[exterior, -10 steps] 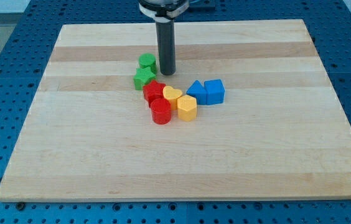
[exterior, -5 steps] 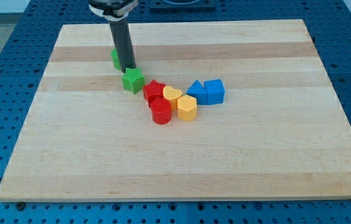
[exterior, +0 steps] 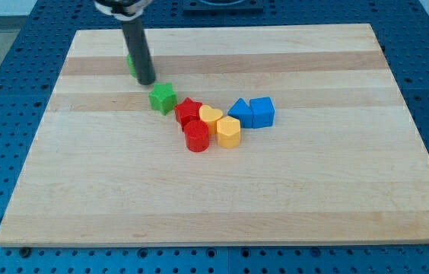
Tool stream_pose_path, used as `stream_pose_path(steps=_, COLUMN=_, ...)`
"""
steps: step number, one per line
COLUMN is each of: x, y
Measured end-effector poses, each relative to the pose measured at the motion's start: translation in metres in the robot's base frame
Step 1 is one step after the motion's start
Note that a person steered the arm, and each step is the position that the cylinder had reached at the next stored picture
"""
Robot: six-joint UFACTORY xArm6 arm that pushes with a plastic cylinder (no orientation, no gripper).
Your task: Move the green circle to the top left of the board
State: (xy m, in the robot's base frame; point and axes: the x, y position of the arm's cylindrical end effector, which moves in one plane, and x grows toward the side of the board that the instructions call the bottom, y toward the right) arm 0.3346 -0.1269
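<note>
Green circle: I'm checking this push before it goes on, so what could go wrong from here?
The green circle is mostly hidden behind the rod, with only a sliver showing on the view's left of my tip, so contact is hard to judge. It may slip around the tip if the push is off-centre. The board has its left and top edges near, so an overshoot could send the block off.

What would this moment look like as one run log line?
tip: at right side of green circle, mostly hidden | green star: apart, lower right | circle: upper left area of board, not at corner
</note>
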Motion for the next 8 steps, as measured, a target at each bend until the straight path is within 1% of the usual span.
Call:
stream_pose_path(steps=2, x=-0.007, y=-0.005)
stream_pose_path(steps=3, x=-0.021, y=-0.014)
stream_pose_path(steps=4, x=-0.025, y=-0.022)
stream_pose_path(steps=5, x=-0.025, y=-0.001)
stream_pose_path(steps=6, x=-0.036, y=0.003)
stream_pose_path(steps=8, x=-0.038, y=-0.016)
